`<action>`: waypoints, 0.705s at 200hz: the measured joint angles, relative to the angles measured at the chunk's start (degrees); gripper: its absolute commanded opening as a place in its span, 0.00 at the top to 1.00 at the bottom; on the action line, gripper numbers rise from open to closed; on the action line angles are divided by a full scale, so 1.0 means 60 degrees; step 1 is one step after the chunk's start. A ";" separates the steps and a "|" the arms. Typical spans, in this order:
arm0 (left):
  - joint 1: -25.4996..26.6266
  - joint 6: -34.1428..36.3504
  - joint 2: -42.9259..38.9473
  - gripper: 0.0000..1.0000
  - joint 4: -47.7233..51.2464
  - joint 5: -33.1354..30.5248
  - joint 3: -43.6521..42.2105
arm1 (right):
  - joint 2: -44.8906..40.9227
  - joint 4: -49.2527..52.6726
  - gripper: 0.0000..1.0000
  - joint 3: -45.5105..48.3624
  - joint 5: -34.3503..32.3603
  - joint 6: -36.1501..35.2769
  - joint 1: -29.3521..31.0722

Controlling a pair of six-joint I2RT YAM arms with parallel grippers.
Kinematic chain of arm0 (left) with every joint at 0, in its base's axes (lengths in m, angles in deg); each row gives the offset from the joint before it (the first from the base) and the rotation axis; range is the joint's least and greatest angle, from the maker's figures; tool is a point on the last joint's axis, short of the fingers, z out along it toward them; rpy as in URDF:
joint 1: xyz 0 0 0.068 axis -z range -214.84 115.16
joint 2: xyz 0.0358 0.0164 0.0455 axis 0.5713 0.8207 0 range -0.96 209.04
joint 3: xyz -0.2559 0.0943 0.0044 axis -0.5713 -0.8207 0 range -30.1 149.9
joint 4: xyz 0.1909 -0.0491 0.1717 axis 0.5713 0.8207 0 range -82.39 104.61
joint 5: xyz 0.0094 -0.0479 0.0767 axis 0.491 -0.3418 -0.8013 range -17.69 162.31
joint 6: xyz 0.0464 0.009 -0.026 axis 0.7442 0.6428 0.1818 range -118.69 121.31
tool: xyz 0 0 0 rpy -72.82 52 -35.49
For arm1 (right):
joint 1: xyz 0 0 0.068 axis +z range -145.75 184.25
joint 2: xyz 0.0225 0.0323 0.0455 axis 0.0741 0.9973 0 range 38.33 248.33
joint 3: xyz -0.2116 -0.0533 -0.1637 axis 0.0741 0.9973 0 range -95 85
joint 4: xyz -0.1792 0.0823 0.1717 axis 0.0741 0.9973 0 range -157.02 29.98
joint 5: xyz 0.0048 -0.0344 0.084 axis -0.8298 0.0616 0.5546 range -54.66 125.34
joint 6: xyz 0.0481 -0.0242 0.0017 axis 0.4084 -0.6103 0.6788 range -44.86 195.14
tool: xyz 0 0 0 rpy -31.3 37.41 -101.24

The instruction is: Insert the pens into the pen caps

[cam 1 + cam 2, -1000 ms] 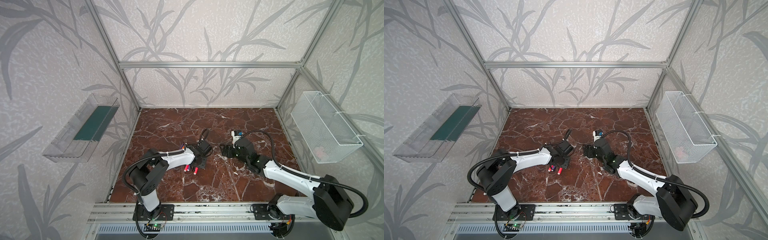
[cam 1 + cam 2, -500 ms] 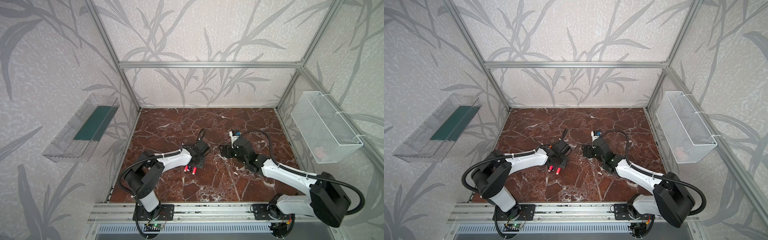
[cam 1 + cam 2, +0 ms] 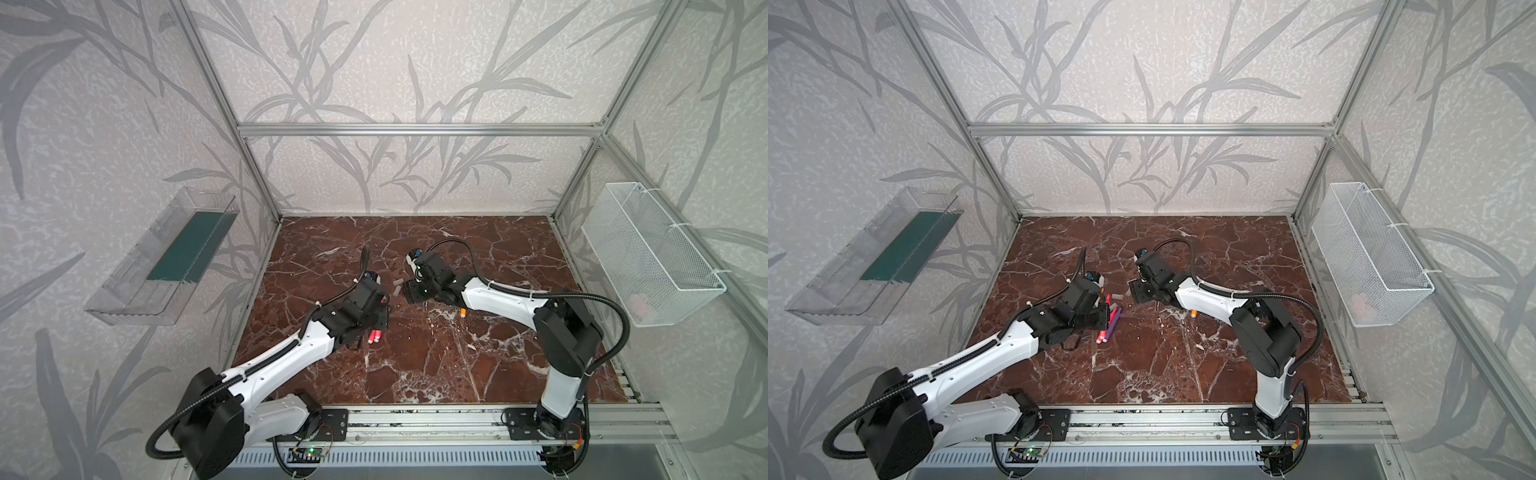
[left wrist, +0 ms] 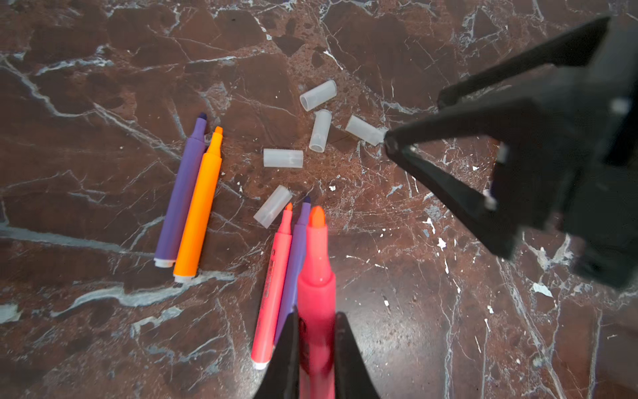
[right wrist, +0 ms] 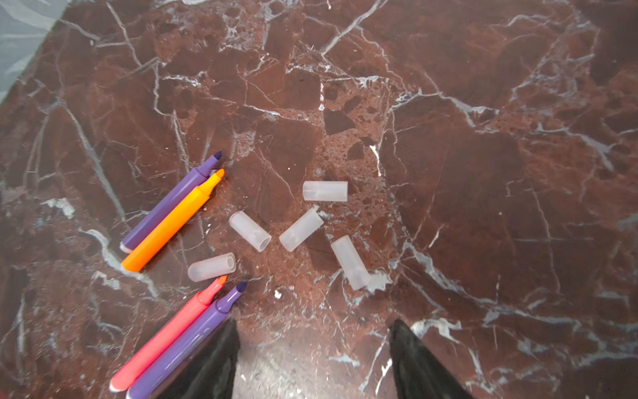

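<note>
Left tool (image 4: 317, 312): clenched on a pink pen (image 4: 316, 255), tip forward. The pen looks lifted off the tabletop (image 3: 415, 374), near its middle. Over the last second this arm has risen and edged toward the left edge, holding the pen above the table.

Flat on the marble: a purple pen (image 4: 179, 193) and an orange pen (image 4: 198, 207), touching. Closer to the held one lie a second pink pen (image 4: 272, 286) and a second purple pen (image 4: 295, 255), also touching. Five caps (image 4: 283, 158) are scattered just past the tips, all empty. I see no sixth cap. An orange pen end (image 3: 462, 312) pokes out under the right arm.

Right tool (image 5: 314, 324): has slid toward the left edge and is now at the caps, jaws apart, holding nothing. One fingertip (image 4: 400, 146) sits at the end of the nearest cap (image 5: 350, 262); I cannot tell if it touches.

My reading: the cap pick-up comes next, and no pen that I can see in full is capped yet.
</note>
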 measured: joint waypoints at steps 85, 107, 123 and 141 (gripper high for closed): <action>-0.0051 -0.0084 -0.1220 1.00 -0.0018 -0.0044 -0.0430 | 0.1985 0.1971 0.31 -0.1887 0.0087 -0.0871 0.0000; -0.0058 -0.0109 -0.1220 1.00 -0.0018 -0.0055 -0.0503 | 0.2047 0.2087 0.32 -0.1887 0.0131 -0.0896 0.0040; -0.0066 -0.0142 -0.1220 1.00 -0.0022 -0.0073 -0.0503 | 0.2047 0.2095 0.33 -0.1887 0.0153 -0.0900 0.0073; -0.0066 -0.0142 -0.1220 1.00 -0.0022 -0.0076 -0.0503 | 0.2047 0.2098 0.38 -0.1887 0.0164 -0.0918 0.0135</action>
